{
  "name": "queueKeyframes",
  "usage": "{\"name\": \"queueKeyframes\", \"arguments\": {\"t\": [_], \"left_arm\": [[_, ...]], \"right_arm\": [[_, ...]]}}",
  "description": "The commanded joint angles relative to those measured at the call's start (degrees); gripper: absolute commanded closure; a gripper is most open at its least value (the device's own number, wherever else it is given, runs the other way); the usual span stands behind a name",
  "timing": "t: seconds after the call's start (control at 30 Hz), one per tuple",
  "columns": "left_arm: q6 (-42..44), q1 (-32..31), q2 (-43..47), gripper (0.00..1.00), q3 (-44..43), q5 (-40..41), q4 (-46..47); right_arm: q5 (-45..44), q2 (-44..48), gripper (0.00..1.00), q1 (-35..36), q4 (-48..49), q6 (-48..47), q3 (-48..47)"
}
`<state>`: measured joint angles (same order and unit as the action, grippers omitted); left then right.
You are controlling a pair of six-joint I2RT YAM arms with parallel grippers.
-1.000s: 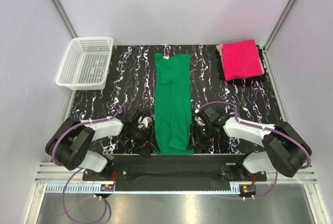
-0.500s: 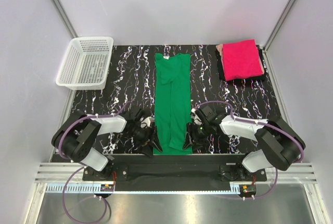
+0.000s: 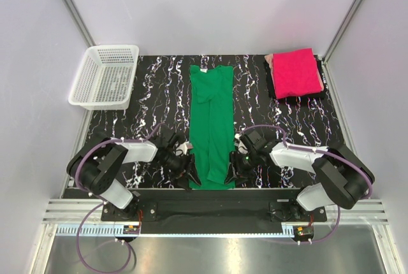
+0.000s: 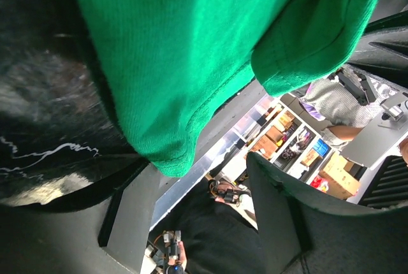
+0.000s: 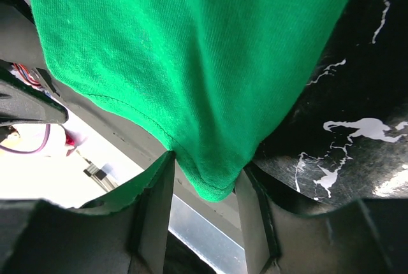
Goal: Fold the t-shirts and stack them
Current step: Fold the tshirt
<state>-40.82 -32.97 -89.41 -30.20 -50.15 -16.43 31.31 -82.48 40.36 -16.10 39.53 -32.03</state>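
Left fingers (image 4: 274, 223) and right fingers (image 5: 156, 210) crept onto the green t-shirt (image 3: 212, 121) hem, left agape, right part open (pinched? can't tell), so uneven grabbing could skew it.

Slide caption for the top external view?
Left gripper and right gripper at near corners of the green t-shirt; pink t-shirt folded far right.
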Motion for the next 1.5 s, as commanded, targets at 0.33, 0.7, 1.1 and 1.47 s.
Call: {"name": "queueKeyframes", "arguments": {"t": [0.33, 0.7, 1.1, 1.47], "left_arm": [[-0.7, -0.5, 3.1, 0.64, 6.2, 8.1, 3.8], [-0.3, -0.5, 1.5, 0.61, 4.0, 7.6, 3.8], [-0.9, -0.4, 1.7, 0.46, 2.6, 11.7, 2.6], [0.6, 2.8, -1.1, 0.48, -2.1, 15.2, 0.8]], "right_arm": [[-3.3, -1.3, 0.63, 0.2, -0.9, -0.6, 2.3], [-3.0, 0.5, 0.51, 0.2, -1.0, -0.6, 2.1], [-4.5, 0.5, 0.46, 0.2, -1.9, -1.2, 2.0], [-5.6, 2.6, 0.46, 0.2, -3.3, -0.8, 2.1]]}}
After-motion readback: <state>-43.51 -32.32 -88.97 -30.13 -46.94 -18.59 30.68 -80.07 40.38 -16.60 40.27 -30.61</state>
